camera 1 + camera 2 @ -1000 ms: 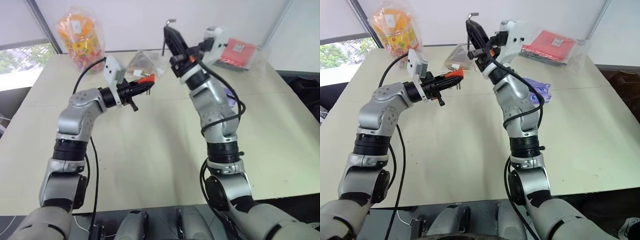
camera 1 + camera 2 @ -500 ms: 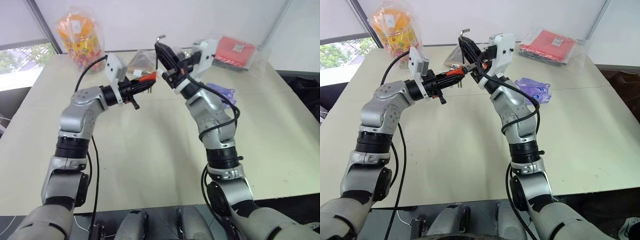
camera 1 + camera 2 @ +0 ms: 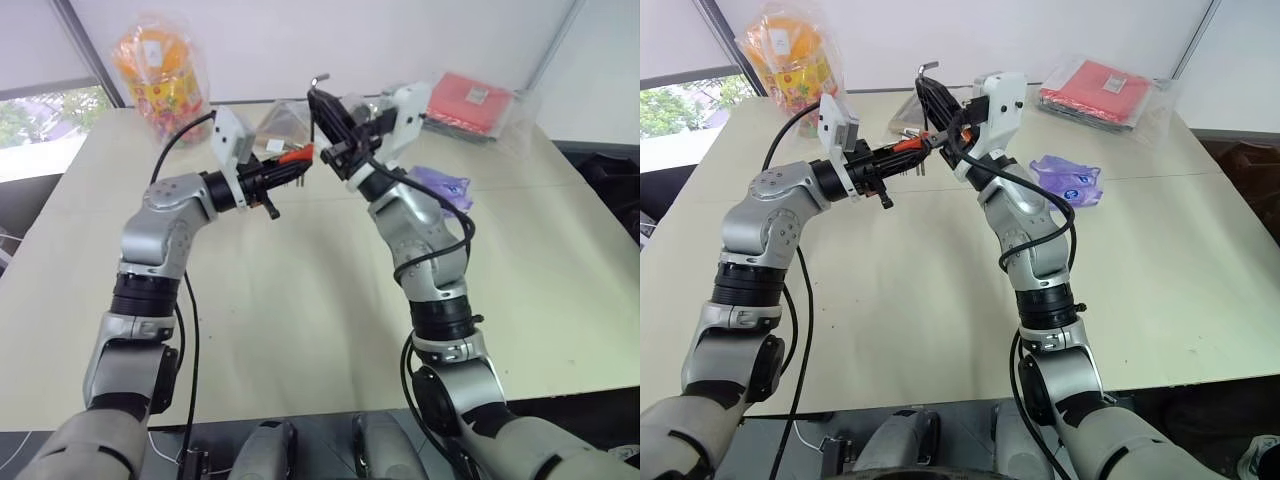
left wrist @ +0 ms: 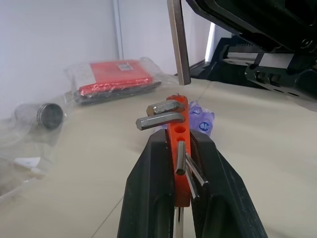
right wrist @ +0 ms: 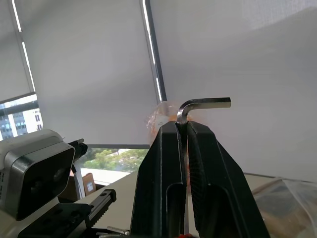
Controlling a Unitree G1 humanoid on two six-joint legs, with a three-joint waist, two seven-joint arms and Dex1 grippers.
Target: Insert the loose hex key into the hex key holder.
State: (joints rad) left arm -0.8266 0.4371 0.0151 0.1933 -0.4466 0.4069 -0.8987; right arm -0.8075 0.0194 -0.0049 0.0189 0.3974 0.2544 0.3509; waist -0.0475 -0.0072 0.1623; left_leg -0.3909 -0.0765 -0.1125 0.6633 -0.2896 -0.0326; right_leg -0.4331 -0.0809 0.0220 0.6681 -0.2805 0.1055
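Left gripper (image 4: 178, 163), raised above the beige table (image 3: 300, 290), jaws clamped on the small red-orange plastic hex key holder (image 4: 178, 148) with short grey keys protruding. Right gripper (image 5: 183, 130), held near and slightly higher, jaws pinched on the thin dark-grey L-shaped loose hex key (image 5: 200, 105); its long end hangs just above the holder's top. Flat red packet in clear plastic (image 3: 475, 100) near the table's far right corner.

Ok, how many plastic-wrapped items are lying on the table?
4: an orange snack bag at the far left corner, a clear bag at the far middle, a red packet far right, a purple pack nearer, right of centre. The arms could hide more.
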